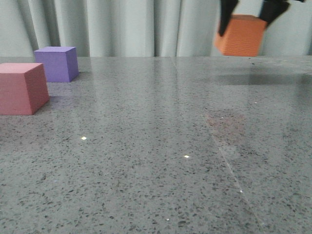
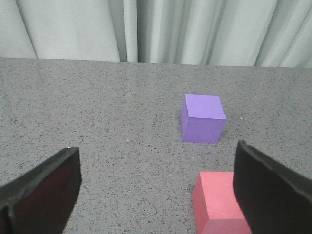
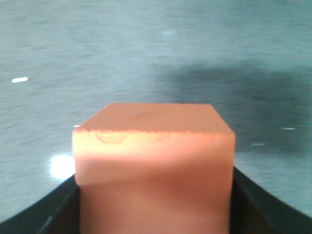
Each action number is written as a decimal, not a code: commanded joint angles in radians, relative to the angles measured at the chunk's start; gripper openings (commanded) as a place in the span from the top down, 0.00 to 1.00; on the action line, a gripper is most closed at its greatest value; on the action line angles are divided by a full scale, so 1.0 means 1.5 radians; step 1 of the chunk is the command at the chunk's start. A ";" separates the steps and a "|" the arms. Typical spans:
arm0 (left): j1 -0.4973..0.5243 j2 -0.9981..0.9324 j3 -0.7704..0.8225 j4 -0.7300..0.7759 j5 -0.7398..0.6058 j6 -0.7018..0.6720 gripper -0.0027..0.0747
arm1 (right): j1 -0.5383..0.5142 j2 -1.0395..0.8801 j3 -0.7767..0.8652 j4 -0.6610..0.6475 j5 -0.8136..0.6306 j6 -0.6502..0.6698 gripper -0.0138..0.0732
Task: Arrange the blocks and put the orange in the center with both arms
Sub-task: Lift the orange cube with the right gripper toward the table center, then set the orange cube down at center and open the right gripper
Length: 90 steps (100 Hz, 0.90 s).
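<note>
Up at about one o'clock in the front view, the orange matte foam cube (image 1: pixel 241 35) hangs above the speckled grey stone counter (image 1: pixel 161 146), clamped in the right gripper (image 1: pixel 251 14). Toward ten o'clock sit the purple foam cube (image 1: pixel 57 63) and pink foam cube (image 1: pixel 22 88), near each other. The left gripper (image 2: pixel 156 190) is spread wide and holds nothing.
</note>
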 commanded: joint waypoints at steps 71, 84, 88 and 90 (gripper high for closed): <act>0.001 0.002 -0.023 -0.011 -0.059 -0.001 0.19 | 0.156 0.031 -0.028 0.024 -0.009 0.153 0.57; 0.001 0.002 -0.023 -0.011 -0.059 -0.001 0.19 | 0.156 0.045 -0.028 0.026 0.000 0.153 0.57; 0.001 0.002 -0.023 -0.011 -0.059 -0.001 0.19 | 0.156 0.048 -0.028 0.026 0.001 0.153 0.57; 0.001 0.002 -0.023 -0.011 -0.059 -0.001 0.19 | 0.156 0.048 -0.028 0.026 0.003 0.153 0.57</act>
